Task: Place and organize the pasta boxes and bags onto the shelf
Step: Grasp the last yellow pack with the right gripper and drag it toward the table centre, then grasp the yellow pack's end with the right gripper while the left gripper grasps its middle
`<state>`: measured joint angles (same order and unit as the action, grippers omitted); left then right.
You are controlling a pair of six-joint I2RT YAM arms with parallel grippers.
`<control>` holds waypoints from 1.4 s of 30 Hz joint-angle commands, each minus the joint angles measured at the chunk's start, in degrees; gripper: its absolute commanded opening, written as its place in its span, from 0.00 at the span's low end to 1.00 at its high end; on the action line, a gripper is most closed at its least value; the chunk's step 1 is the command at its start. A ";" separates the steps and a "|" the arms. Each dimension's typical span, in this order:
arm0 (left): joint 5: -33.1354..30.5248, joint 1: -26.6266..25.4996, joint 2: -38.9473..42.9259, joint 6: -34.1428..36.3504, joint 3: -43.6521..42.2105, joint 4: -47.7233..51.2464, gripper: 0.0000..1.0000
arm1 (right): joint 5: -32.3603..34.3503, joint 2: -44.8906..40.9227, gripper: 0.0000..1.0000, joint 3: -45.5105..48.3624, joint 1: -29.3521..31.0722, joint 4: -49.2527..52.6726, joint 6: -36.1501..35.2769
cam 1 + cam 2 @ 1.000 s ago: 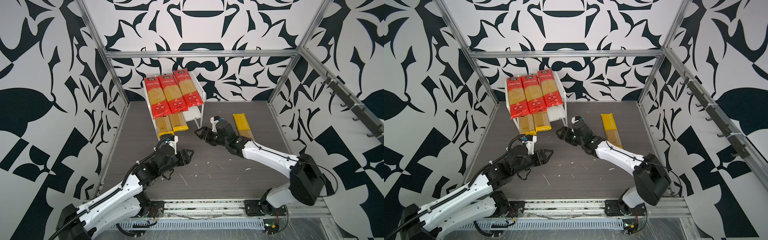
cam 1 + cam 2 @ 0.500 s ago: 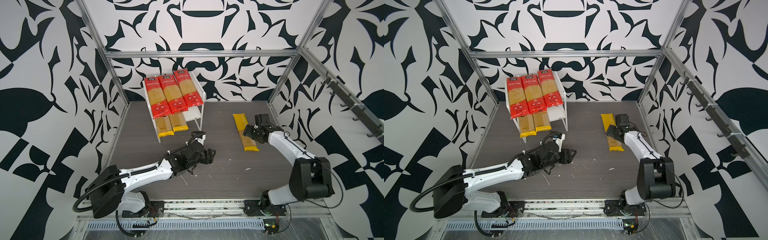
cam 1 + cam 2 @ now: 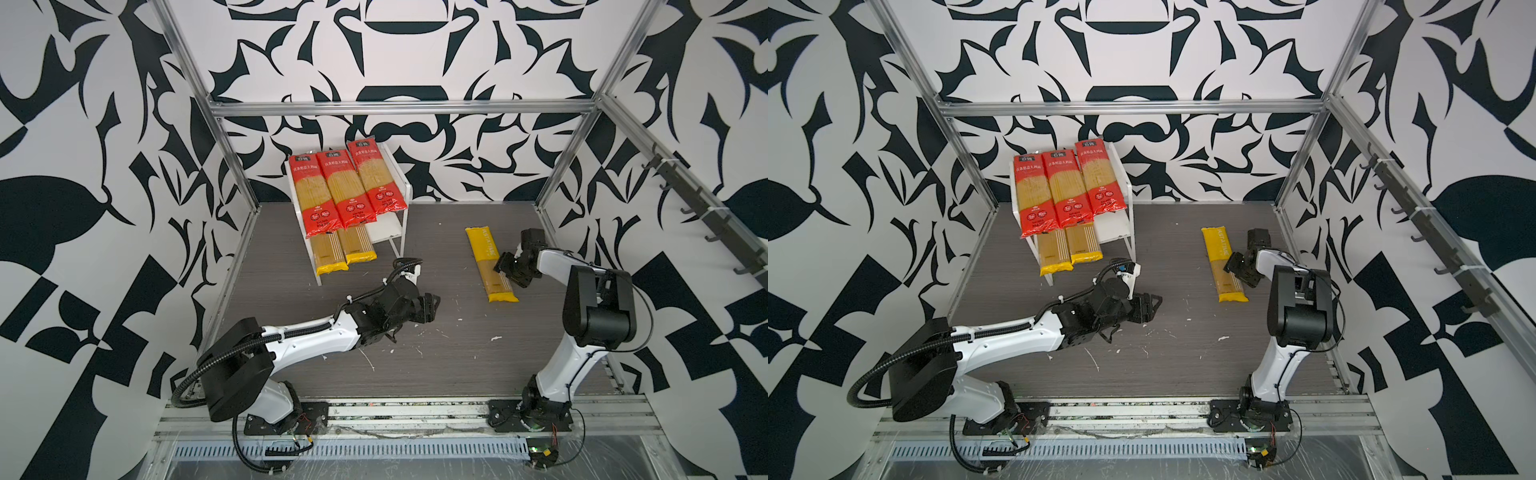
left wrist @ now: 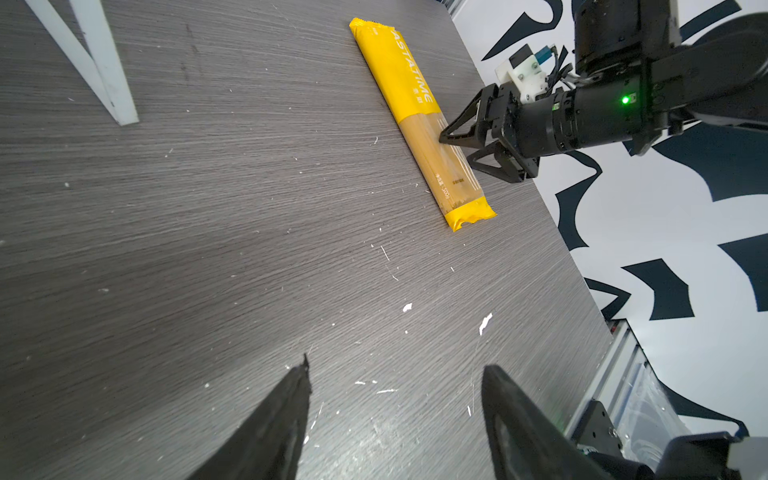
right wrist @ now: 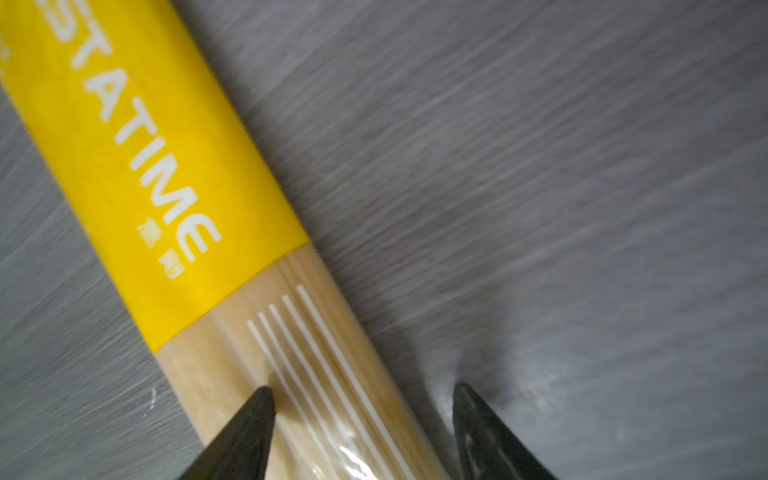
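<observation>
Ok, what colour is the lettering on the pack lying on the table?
White, on the yellow pack; clearest in the right wrist view.

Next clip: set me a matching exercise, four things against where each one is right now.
1. three glossy red spaghetti packs
2. pair of yellow spaghetti packs
3. lone yellow PASTATIME pack
4. left gripper

A. flat on the dark table, at the right gripper
B. top board of the white two-tier shelf
C. open, holding nothing, over the table
D. shelf's lower board

Pairs: 1-B, 2-D, 3-A, 4-C.
</observation>
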<state>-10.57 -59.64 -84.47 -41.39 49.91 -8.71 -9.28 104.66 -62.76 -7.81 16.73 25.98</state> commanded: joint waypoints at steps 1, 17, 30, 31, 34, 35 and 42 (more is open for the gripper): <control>0.35 0.39 -0.01 -0.27 -0.14 -1.26 0.70 | -6.36 -0.95 0.56 4.90 0.26 -3.08 2.06; 1.07 2.16 1.41 -0.79 -1.48 -1.84 0.70 | -3.02 -17.70 0.04 22.82 17.06 -3.50 7.94; 1.92 3.41 1.26 -1.40 -1.59 -1.22 0.70 | -0.39 -27.53 0.01 34.61 40.19 -1.57 18.38; 2.27 3.56 1.07 -1.79 -1.57 -1.22 0.70 | -0.88 -28.92 0.04 34.35 40.16 -0.81 18.01; 4.01 3.92 -0.47 -3.56 -0.85 -0.90 0.70 | -0.78 -33.26 0.26 32.05 39.26 2.41 14.94; 4.90 3.91 -1.34 -4.29 -0.42 -0.79 0.69 | -1.64 -34.12 0.34 31.45 37.69 2.69 14.15; 8.21 3.39 -7.75 -7.89 2.22 0.49 0.67 | -7.30 -36.00 0.44 31.52 21.38 -3.11 10.79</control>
<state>-4.27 -55.99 -90.52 -47.13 50.57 -9.41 -14.96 69.84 -30.57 16.36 14.74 39.35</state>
